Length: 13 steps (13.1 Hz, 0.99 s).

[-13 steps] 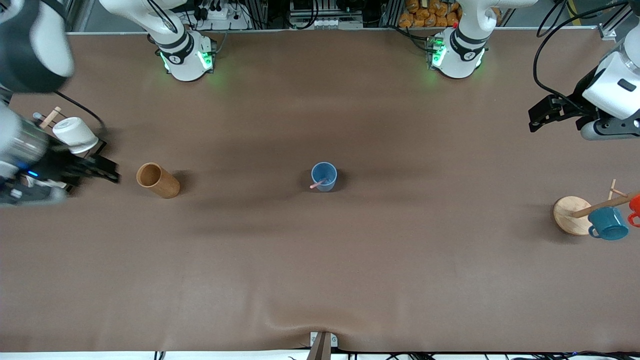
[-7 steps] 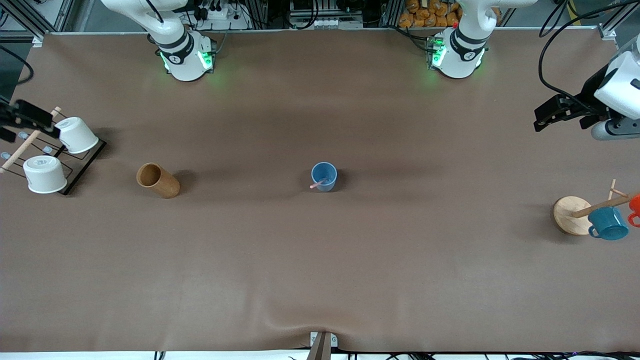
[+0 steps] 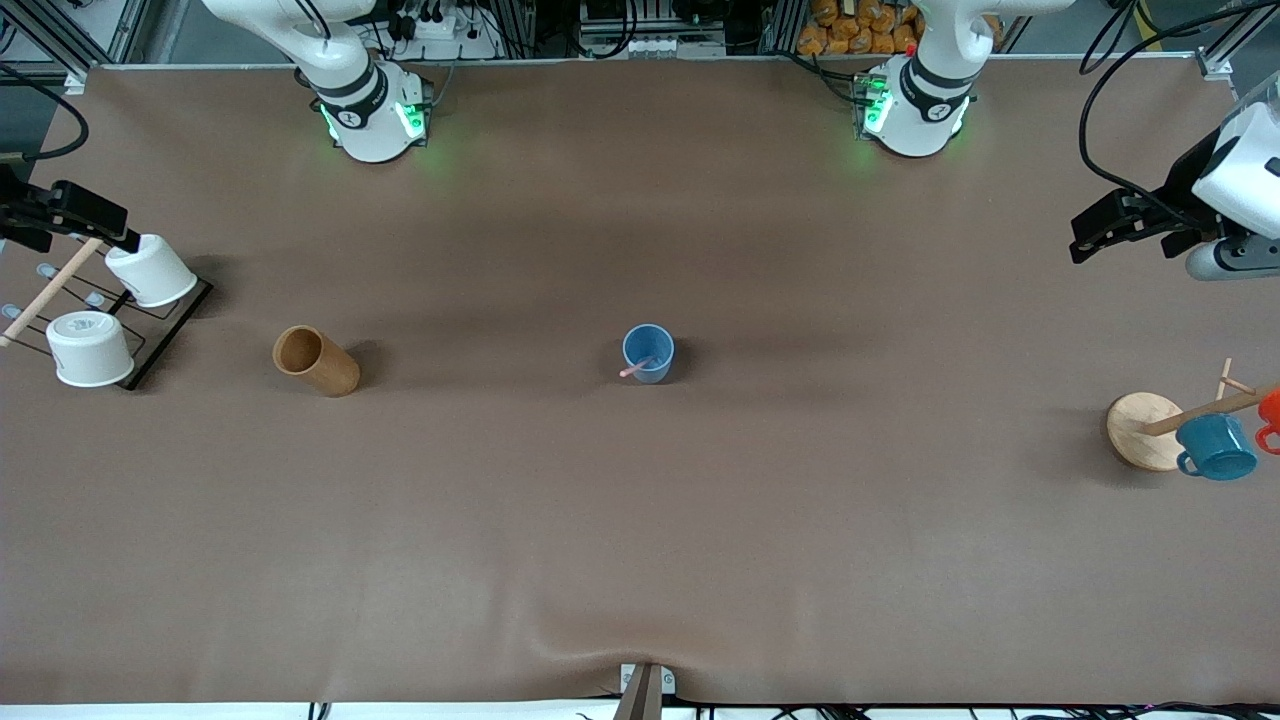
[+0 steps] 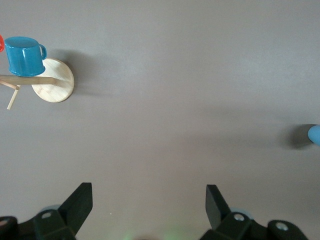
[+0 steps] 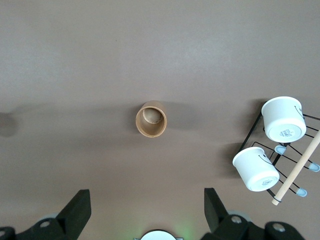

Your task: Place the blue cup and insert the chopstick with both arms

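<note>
The blue cup (image 3: 648, 352) stood upright at the centre of the table (image 3: 640, 560), with the chopstick (image 3: 637, 368) leaning inside it, its free end poking over the rim toward about eight o'clock in the front view. That lean was simply the stick resting against the cup wall, and it suggested both parts of the task were done.

Neither arm held anything. The left gripper (image 3: 1097, 232) hung high over the left arm's end of the table, at roughly three o'clock from the cup, its fingers (image 4: 77, 204) spread wide and empty in the left wrist view; it looked parked clear of the work. Below it, nearer the front camera, a wooden mug tree (image 3: 1146, 430) carried a teal mug (image 3: 1216, 447) and what seemed to be a red one (image 3: 1270, 415), though only its edge showed.

The right gripper (image 3: 95, 215) was over the right arm's end, at about nine o'clock from the cup, fingers (image 5: 79, 210) likewise released and apart. It hovered above a wire rack (image 3: 160, 330) bearing two white cups (image 3: 152, 270) upside down. A brown cylinder cup (image 3: 315, 361) stood upright between rack and blue cup, apparently unused.
</note>
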### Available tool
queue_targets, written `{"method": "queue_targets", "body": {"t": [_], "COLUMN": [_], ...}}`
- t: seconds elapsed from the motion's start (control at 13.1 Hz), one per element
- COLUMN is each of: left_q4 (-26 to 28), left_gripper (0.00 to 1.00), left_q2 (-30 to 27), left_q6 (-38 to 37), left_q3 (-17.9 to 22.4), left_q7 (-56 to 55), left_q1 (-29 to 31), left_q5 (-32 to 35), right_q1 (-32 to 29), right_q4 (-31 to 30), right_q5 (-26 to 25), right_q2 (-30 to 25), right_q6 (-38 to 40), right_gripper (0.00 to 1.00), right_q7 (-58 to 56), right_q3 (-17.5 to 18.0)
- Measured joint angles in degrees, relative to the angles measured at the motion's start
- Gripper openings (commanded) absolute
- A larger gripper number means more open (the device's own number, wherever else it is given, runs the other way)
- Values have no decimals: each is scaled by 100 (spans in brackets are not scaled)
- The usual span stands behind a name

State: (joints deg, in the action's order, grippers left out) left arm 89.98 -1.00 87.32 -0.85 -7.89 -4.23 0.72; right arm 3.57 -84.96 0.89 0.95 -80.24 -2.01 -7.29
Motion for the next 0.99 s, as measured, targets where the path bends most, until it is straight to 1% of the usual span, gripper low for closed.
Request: {"method": "queue_targets", "body": {"t": [0.99], "left_q4": [-181], "left_gripper": [100], "left_q2": [-2], "left_q6": [0], "left_q3": [3], "left_q7": [0], "left_q1": [0], "left_q5": [0], "right_q1": [-30], "right_q4": [1], "right_q5": [-20], "right_q2": [-52], "right_q6": [2], "right_gripper": [100], "right_q7": [-48], "right_q3": [-15]}}
